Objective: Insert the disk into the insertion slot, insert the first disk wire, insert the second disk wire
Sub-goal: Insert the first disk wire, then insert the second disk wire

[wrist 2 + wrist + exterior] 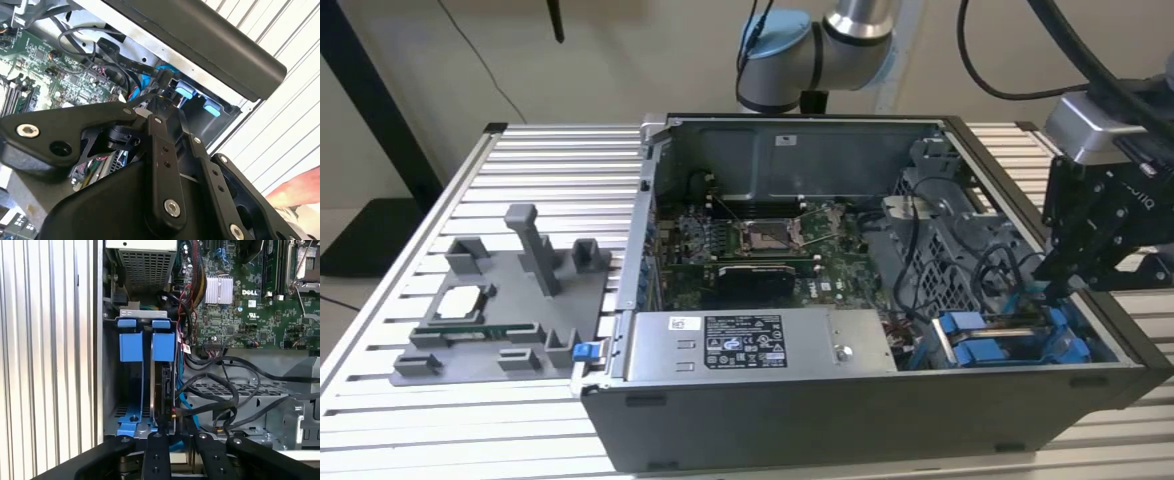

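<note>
While the open computer case (854, 425) lies on the slatted table (454, 430), the disk (165, 387) is seen standing on edge in the drive bay (111, 390) at the case's corner on the exterior view's right. Its blue frame (163, 346) is set beside a second blue frame (130, 346). The gripper (172, 421) is lowered to the disk's edge, its jaws set to open at a black wire plug (167, 90).

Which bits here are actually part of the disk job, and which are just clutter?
In the job: disk standing in the drive bay; black wires beside it; gripper at the bay.
Lying about: grey fixture with parts on the table; power-supply box; motherboard.
</note>
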You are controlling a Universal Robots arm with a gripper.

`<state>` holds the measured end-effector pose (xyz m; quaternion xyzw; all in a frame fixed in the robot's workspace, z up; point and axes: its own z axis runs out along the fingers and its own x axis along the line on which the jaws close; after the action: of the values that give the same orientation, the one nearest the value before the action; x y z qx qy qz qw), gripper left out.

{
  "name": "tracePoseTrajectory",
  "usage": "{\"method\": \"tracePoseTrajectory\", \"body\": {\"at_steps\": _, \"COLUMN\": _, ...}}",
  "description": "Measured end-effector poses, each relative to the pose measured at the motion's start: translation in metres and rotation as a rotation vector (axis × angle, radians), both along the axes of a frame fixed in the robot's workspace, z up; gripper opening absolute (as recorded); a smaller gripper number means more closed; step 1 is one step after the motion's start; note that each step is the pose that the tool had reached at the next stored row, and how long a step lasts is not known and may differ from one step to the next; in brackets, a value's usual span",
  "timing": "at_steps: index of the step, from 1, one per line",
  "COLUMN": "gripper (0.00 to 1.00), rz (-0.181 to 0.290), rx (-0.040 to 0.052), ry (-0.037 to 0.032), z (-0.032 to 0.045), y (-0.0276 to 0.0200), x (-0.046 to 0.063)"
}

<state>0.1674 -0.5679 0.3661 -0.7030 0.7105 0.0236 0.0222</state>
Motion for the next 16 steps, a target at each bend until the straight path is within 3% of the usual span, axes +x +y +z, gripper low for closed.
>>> {"method": "tracePoseTrajectory", "body": {"at_steps": 4, "gripper": 1.0, "rz": 0.0, "rx": 0.0075, "ry": 0.0009, "z": 0.0023, "y": 0.001, "x": 0.003}}
{"method": "tracePoseTrajectory", "body": {"at_steps": 8, "gripper": 1.0, "rz": 0.001, "rx": 0.0288, "ry": 0.0009, "z": 0.0023, "y": 0.0014, "x": 0.008}}
{"method": "tracePoseTrajectory", "body": {"at_steps": 11, "gripper": 1.0, "rz": 0.002, "rx": 0.0497, "ry": 0.0008, "z": 0.0017, "y": 0.0014, "x": 0.016}}
{"method": "tracePoseTrajectory", "body": {"at_steps": 16, "gripper": 1.0, "rz": 0.002, "rx": 0.0545, "ry": 0.001, "z": -0.0035, "y": 0.0014, "x": 0.025}}
